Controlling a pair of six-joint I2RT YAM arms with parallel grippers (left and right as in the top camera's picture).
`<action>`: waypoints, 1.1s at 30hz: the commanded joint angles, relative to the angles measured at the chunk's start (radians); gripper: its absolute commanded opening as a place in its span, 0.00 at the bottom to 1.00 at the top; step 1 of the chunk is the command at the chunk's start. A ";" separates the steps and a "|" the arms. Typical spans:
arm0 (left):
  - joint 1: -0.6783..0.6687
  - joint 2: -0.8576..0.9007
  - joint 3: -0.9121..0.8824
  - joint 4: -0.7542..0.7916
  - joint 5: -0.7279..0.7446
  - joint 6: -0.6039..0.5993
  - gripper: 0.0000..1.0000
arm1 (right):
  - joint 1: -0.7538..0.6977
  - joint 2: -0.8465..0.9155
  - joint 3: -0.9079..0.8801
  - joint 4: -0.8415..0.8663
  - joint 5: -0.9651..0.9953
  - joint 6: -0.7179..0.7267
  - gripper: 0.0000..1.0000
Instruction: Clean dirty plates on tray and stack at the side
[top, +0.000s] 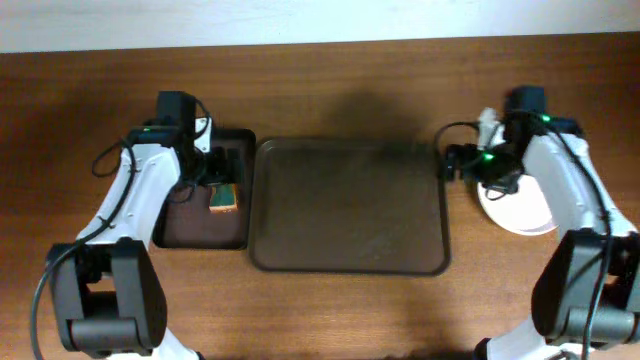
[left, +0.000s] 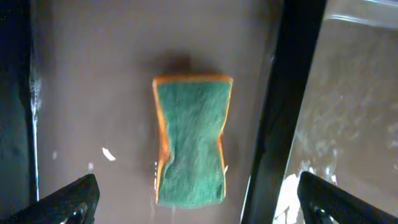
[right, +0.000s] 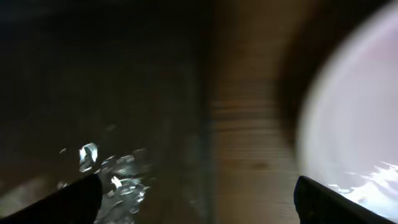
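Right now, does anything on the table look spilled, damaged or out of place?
Nothing serious. The sponge lies in its small tray, pinched at the middle, and wet-looking glints show on the large tray. A white plate sits beside it.

Pretty sure this is a robotics lab setup: a left arm and right arm moving over a wood-grain worktop, plain white wall behind, staged tray and sponge.

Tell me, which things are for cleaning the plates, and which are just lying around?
For the job:
plate, sitting on the table beside the tray
big brown tray
green-and-yellow sponge

Just lying about:
small black tray, which only holds the sponge
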 joint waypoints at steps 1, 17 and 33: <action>0.048 -0.039 0.027 -0.108 0.062 -0.016 1.00 | 0.131 -0.091 0.048 -0.027 0.054 -0.021 0.99; 0.058 -1.032 -0.541 0.035 0.002 0.037 1.00 | 0.184 -0.984 -0.347 0.027 0.129 0.035 0.99; 0.058 -1.243 -0.565 0.026 0.002 0.037 1.00 | 0.184 -1.067 -0.350 0.018 0.129 0.035 0.99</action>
